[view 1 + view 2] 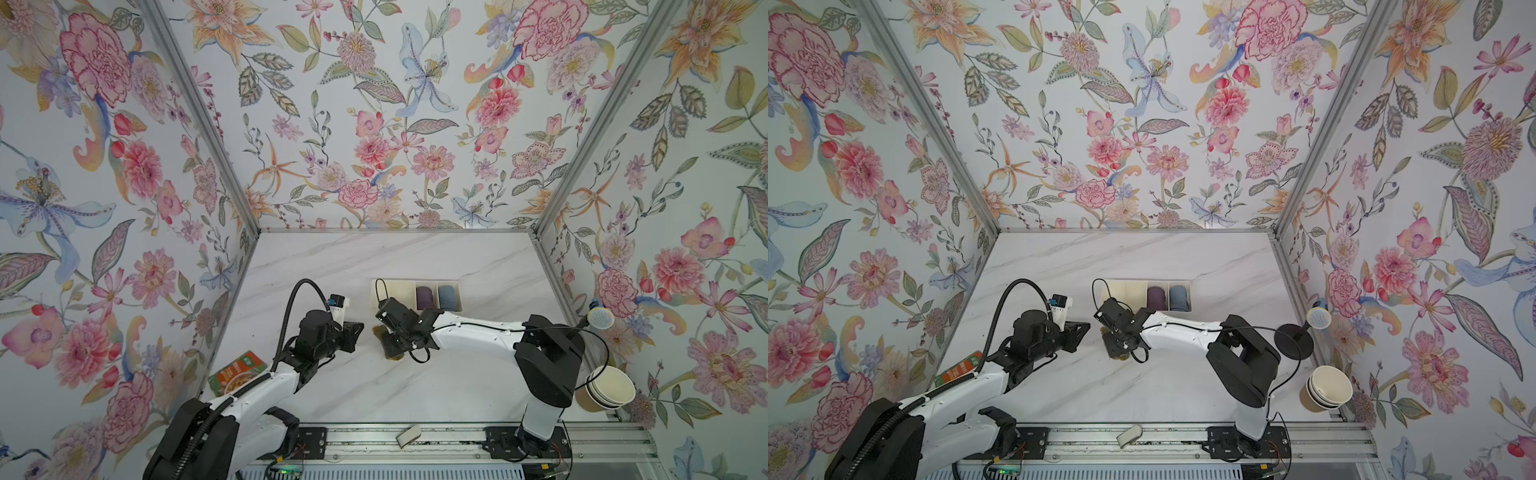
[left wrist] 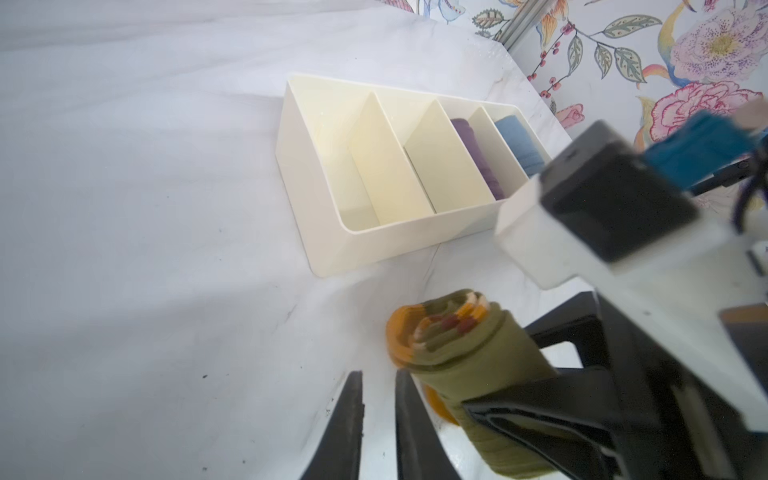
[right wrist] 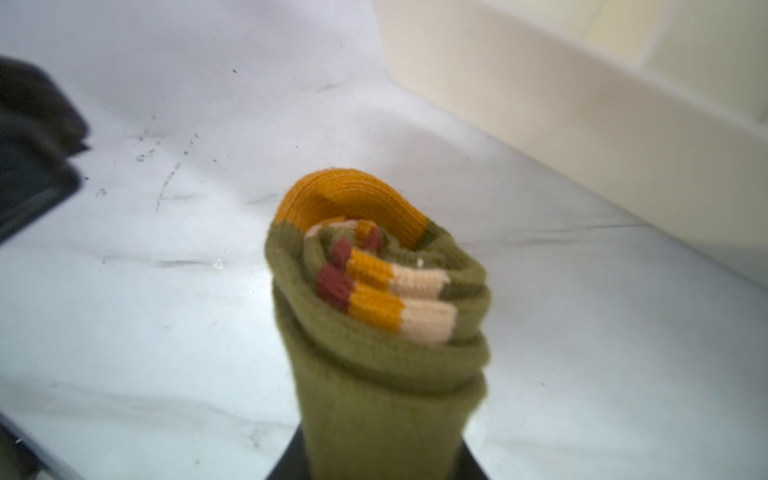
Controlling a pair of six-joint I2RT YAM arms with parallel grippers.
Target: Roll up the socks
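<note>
Pinches rolled socks (image 3: 374, 316) mid-shaft in right gripper (image 2: 498, 370), jaws closed on fabric, probably to stop the coil springing loose. Holds them low over table (image 2: 166, 291), near organiser (image 2: 316, 232), likely their destination. Leaves left gripper (image 2: 379, 399) barely parted, empty, just beside.

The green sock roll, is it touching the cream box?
Apart. In the left wrist view, bare marble table shows between the green sock roll and the cream box.
</note>
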